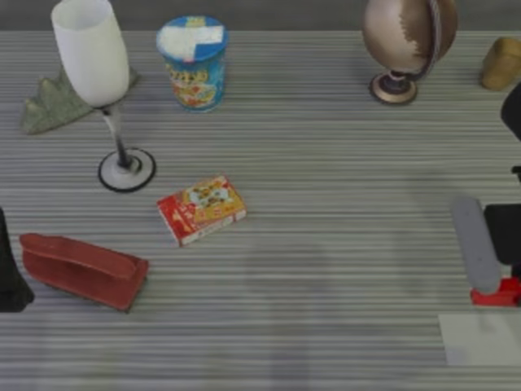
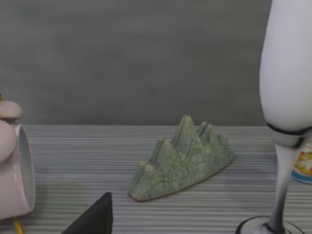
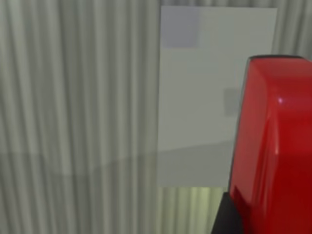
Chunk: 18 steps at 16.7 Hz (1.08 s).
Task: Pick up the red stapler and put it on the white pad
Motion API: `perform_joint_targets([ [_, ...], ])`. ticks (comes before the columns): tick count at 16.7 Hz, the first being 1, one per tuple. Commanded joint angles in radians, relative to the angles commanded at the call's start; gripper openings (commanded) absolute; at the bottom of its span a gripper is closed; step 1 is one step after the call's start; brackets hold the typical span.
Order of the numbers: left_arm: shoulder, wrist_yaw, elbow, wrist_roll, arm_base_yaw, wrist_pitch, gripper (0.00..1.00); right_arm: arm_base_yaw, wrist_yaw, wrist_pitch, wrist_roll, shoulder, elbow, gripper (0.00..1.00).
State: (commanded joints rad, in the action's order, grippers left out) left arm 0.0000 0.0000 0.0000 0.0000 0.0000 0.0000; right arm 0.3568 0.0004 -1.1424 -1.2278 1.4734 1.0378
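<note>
Left arm [image 1: 10, 273]: matte black housing, tapered profile. Right arm [image 1: 506, 236]: black body with a long, rounded grey link [image 1: 476, 244]. Black wedge-shaped finger [image 2: 95, 218] in the left wrist view.

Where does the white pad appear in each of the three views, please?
Top view: the white pad lies at the lower right corner, just below the red stapler.
Left wrist view: not in it.
Right wrist view: the white pad fills the middle, partly behind the red stapler.
Shared landmark: the red stapler, in the top and right wrist views.
</note>
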Motion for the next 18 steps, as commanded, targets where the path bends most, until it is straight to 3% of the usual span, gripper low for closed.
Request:
perform_joint_targets([
  [8, 0.000, 0.000, 0.000, 0.000, 0.000, 0.000, 1.00, -0.008, 0.000, 0.368, 0.003, 0.122, -0.228, 0.00],
  [14, 0.000, 0.000, 0.000, 0.000, 0.000, 0.000, 1.00, -0.008, 0.000, 0.424, 0.002, 0.145, -0.272, 0.00],
  [18, 0.000, 0.000, 0.000, 0.000, 0.000, 0.000, 1.00, -0.008, 0.000, 0.424, 0.002, 0.145, -0.272, 0.30],
])
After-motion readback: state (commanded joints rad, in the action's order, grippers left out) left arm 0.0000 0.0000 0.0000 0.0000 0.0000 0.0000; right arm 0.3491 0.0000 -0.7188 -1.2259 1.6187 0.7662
